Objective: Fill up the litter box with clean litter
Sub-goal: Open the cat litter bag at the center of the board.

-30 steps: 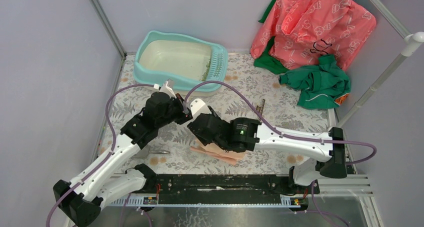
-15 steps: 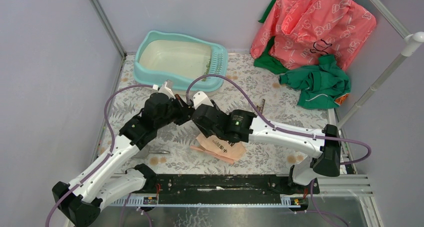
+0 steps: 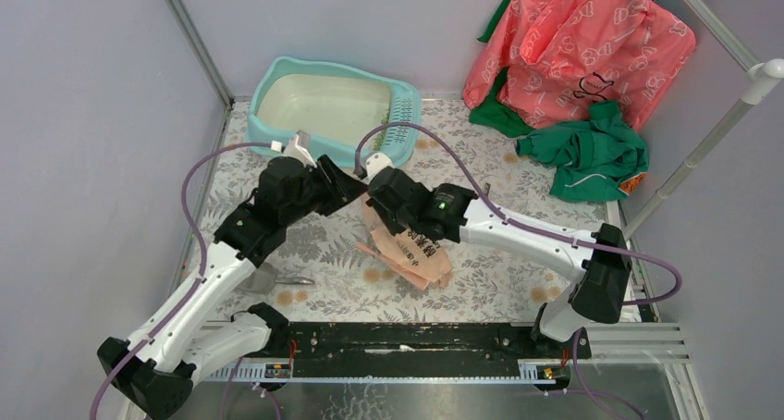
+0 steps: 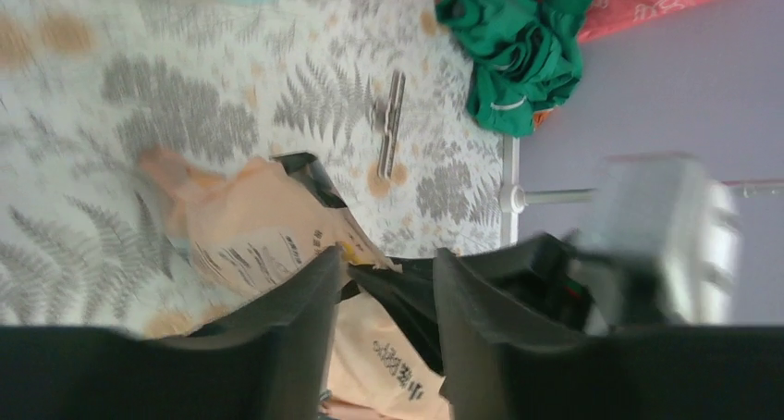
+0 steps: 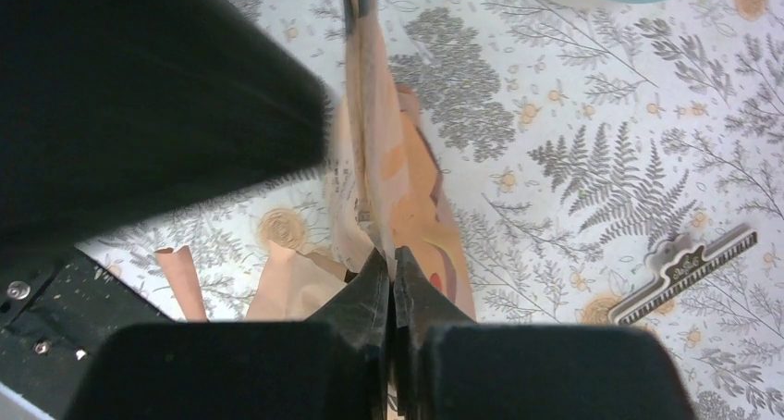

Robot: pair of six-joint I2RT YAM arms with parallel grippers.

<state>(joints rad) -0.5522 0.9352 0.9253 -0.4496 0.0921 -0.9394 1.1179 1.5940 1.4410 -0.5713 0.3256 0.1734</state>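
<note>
Item: peach-pink printed paper bag (image 3: 411,253), upper edge pinched tight in my right claw (image 5: 393,272), my left claw (image 4: 388,277) narrowly parted astride its torn lip; large light-teal plastic litter box (image 3: 261,105) just beyond both, long axis crosswise, grille end rightward.

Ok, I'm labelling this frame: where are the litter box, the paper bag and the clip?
litter box (image 3: 399,119), top external view, slotted grille ledge.
paper bag (image 3: 416,252), top external view, printed face.
clip (image 5: 686,274), right wrist view, mid-bar.
</note>
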